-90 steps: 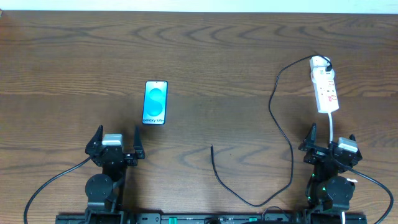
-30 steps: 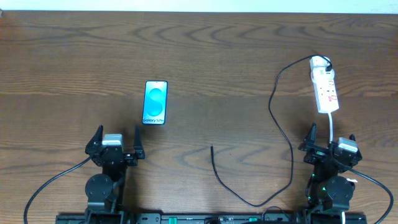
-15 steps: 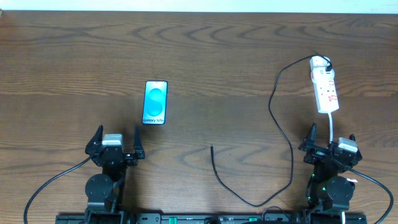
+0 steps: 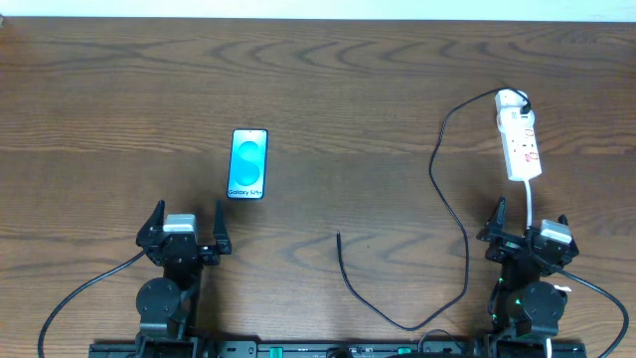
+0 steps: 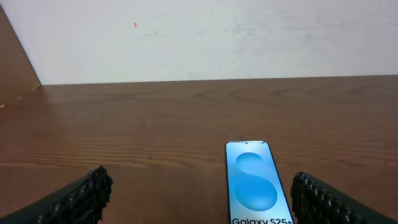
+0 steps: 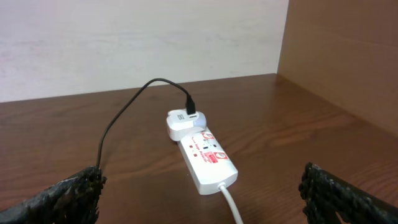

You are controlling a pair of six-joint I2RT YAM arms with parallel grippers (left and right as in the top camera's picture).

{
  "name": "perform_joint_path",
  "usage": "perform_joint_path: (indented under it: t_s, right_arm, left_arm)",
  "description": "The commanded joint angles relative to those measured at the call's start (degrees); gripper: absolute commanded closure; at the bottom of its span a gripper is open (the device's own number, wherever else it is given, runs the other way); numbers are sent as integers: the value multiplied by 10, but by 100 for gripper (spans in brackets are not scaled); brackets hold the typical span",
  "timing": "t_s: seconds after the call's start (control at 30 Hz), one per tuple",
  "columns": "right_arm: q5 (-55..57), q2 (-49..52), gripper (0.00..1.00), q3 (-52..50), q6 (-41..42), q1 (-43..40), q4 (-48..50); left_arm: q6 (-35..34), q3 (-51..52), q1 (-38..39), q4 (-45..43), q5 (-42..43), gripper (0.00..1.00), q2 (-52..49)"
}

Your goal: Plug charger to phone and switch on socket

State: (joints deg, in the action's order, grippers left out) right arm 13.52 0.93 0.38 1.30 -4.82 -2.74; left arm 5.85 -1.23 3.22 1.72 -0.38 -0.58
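The phone (image 4: 248, 164) lies flat on the wooden table, blue screen up, left of centre; the left wrist view shows the phone (image 5: 255, 180) just ahead of my fingers, toward the right one. My left gripper (image 4: 186, 221) stands open and empty a little below it. The white socket (image 4: 519, 141) lies at the far right, a white plug head (image 4: 511, 99) at its far end. The charger (image 4: 452, 214) runs from that plug in a long loop, and its free tip (image 4: 339, 237) rests mid-table. My right gripper (image 4: 527, 217) is open just below the socket (image 6: 206, 155).
The socket's white cord (image 4: 534, 207) runs down toward my right arm's base (image 4: 529, 298). A wooden side wall (image 6: 348, 56) rises at the table's right edge, and a pale wall (image 5: 205, 37) stands behind the table. Bare wood lies between phone and cable.
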Motion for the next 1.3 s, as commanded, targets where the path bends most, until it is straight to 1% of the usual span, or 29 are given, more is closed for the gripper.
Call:
perform_joint_path:
  t_s: [0.0, 0.27, 0.4, 0.53, 0.77, 0.9, 1.27]
  right_arm:
    - [7, -5, 1, -1, 8, -3, -1]
    - [7, -5, 1, -1, 8, -3, -1]
    - [7, -5, 1, -1, 8, -3, -1]
    - [7, -5, 1, -1, 8, -3, -1]
    - [7, -5, 1, -1, 8, -3, -1]
    - [7, -5, 1, -1, 8, -3, -1]
    - [7, -5, 1, -1, 8, -3, -1]
  left_arm:
    - [3, 0, 0, 24, -15, 6, 3]
    - [3, -45, 0, 32, -15, 5, -17]
    - [3, -85, 0, 52, -16, 5, -62]
    - [3, -127, 0, 51, -16, 5, -119]
    - [3, -211, 0, 52, -13, 6, -232]
    - [3, -263, 0, 63, 24, 5, -313]
    - [3, -440, 0, 161, 30, 6, -545]
